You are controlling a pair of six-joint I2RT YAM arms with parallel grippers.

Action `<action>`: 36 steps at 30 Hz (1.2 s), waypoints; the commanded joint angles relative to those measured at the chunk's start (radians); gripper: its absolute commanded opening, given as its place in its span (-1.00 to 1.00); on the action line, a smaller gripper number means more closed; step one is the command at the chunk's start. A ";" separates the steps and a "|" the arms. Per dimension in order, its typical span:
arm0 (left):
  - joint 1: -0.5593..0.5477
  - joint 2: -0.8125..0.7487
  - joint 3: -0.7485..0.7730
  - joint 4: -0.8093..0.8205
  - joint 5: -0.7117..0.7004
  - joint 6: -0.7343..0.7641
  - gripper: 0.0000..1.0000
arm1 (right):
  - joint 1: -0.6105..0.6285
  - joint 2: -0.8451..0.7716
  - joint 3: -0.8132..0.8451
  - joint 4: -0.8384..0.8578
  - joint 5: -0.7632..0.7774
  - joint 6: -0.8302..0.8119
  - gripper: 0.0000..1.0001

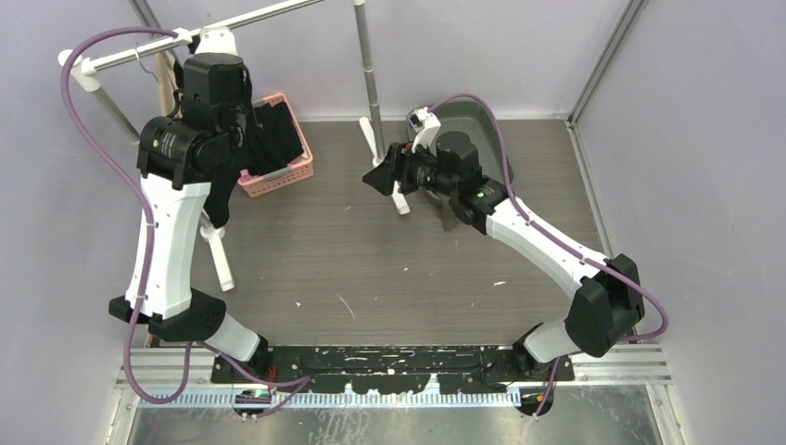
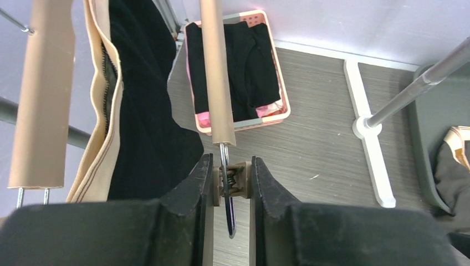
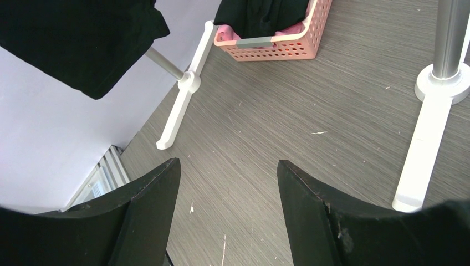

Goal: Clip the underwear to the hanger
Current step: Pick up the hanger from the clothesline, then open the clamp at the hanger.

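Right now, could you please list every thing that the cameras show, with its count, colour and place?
underwear: one, black with beige waistband, hanging at left
hanger bars: two, tan wood, hanging beside underwear
hanger clip: one, tan with metal spring, at one bar's end
basket: one, pink, table's far left
folded garments: black, count unclear, in basket
clothes rack: one, metal poles, white feet, at back
bin: one, dark grey, far right
bin garment: one, grey, beige band
table: one, grey-brown woodgrain
left gripper: black, shut on hanger clip
right gripper: black, open, empty, above table
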 commanded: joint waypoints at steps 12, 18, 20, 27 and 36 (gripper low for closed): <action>-0.003 -0.123 -0.082 0.152 -0.016 0.046 -1.00 | 0.004 -0.049 0.011 0.055 0.009 -0.002 0.40; -0.003 -0.230 -0.180 0.319 0.060 0.116 -1.00 | 0.003 -0.037 0.014 0.056 0.010 -0.005 0.40; -0.003 -0.255 -0.194 0.355 0.079 0.134 -1.00 | 0.003 -0.034 0.017 0.054 0.011 -0.009 0.41; -0.003 -0.303 -0.236 0.432 0.149 0.167 -1.00 | 0.003 -0.029 0.020 0.056 0.015 -0.013 0.40; -0.003 -0.335 -0.287 0.468 0.228 0.178 -0.99 | 0.003 -0.038 0.010 0.055 0.023 -0.020 0.40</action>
